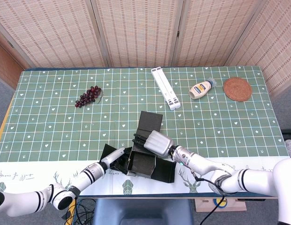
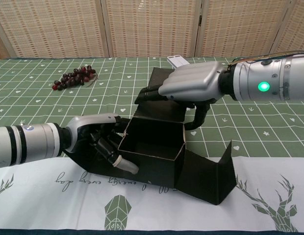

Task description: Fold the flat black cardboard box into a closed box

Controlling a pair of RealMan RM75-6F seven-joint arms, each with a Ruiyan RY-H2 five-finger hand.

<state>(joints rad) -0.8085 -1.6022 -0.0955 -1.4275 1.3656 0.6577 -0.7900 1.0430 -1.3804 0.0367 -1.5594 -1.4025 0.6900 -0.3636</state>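
The black cardboard box (image 1: 141, 161) (image 2: 153, 149) stands half folded near the table's front edge, its top open. Its lid flap (image 1: 150, 123) (image 2: 163, 81) rises behind it, and one side flap (image 2: 213, 176) lies spread to the right with its end turned up. My right hand (image 1: 157, 142) (image 2: 192, 84) lies over the lid flap, fingers across it and thumb at the box's back right corner. My left hand (image 1: 116, 158) (image 2: 100, 139) holds the box's left wall, thumb low against the outside and fingers at the top edge. A left flap (image 1: 108, 151) lies under that hand.
Dark grapes (image 1: 88, 95) (image 2: 73, 77) lie at the back left. A white folded stand (image 1: 165, 87) (image 2: 177, 60), a mayonnaise bottle (image 1: 202, 88) and a woven coaster (image 1: 237, 89) sit along the back. The table's front edge (image 1: 150, 190) runs just before the box.
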